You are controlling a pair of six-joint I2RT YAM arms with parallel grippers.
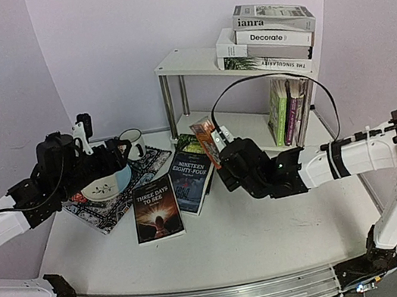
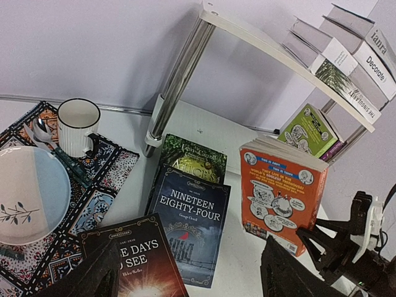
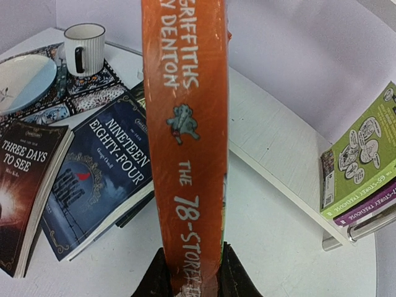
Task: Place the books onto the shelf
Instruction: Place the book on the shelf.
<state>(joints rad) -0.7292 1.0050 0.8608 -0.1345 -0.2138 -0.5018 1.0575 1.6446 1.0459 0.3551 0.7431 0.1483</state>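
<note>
My right gripper is shut on the bottom of the spine of an orange Treehouse paperback, which it holds upright above the table. Three books lie flat left of it: "Three Days to See", "Nineteen Eighty-Four" and a green Alice book partly beneath that one. The white shelf carries a stack of large hardbacks on its top board. Green and purple paperbacks stand on its lower board. My left gripper is open and empty, hovering over the mat at the left.
A patterned mat at the left holds a white-and-blue bowl, a white ribbed mug and a spoon. A black cable arcs from my right arm past the shelf front. Chrome shelf legs stand behind the flat books.
</note>
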